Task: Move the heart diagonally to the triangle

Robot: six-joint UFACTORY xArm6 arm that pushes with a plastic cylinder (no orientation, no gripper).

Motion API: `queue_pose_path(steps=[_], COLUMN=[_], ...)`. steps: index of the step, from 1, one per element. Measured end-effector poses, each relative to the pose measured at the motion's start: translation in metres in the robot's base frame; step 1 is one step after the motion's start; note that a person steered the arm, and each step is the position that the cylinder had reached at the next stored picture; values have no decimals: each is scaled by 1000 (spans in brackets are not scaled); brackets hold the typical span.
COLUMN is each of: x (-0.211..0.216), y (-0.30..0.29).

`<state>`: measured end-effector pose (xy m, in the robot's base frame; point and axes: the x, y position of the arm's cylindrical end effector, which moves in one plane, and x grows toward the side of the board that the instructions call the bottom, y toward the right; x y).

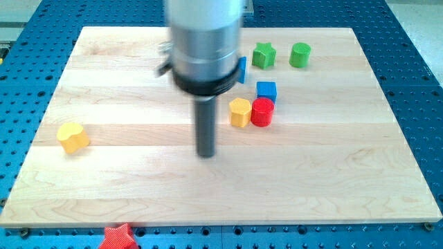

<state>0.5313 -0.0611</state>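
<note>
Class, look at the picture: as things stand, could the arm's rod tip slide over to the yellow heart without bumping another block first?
Probably yes. My tip rests near the board's middle, and the yellow heart sits alone toward the view's left. The yellow hexagon and red cylinder lie on the tip's other side, so nothing shows between them.

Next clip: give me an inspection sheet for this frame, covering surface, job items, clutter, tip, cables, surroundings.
Surface: wooden board, light planks, flat.
Job items: yellow heart near the view's left edge, alone; a blue block, mostly hidden behind the arm, shape unclear, may be the triangle.
Clutter: green star, green cylinder, blue cube, yellow hexagon touching red cylinder; red star off the board at the view's bottom.
Tip: my tip mid-board, touching no block, well to the right of the heart.
Cables: nothing seen.
Surroundings: blue perforated base.
</note>
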Motion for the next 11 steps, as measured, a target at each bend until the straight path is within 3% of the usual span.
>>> queue_pose_path(steps=[1, 2, 3, 4, 5, 6, 7, 8, 9, 10, 11], x=[-2, -15, -26, -61, -51, -28, -64, -88, -88, -78, -86], y=[-136, -234, -227, -169, -88, -189, -205, -158, -51, -14, -48])
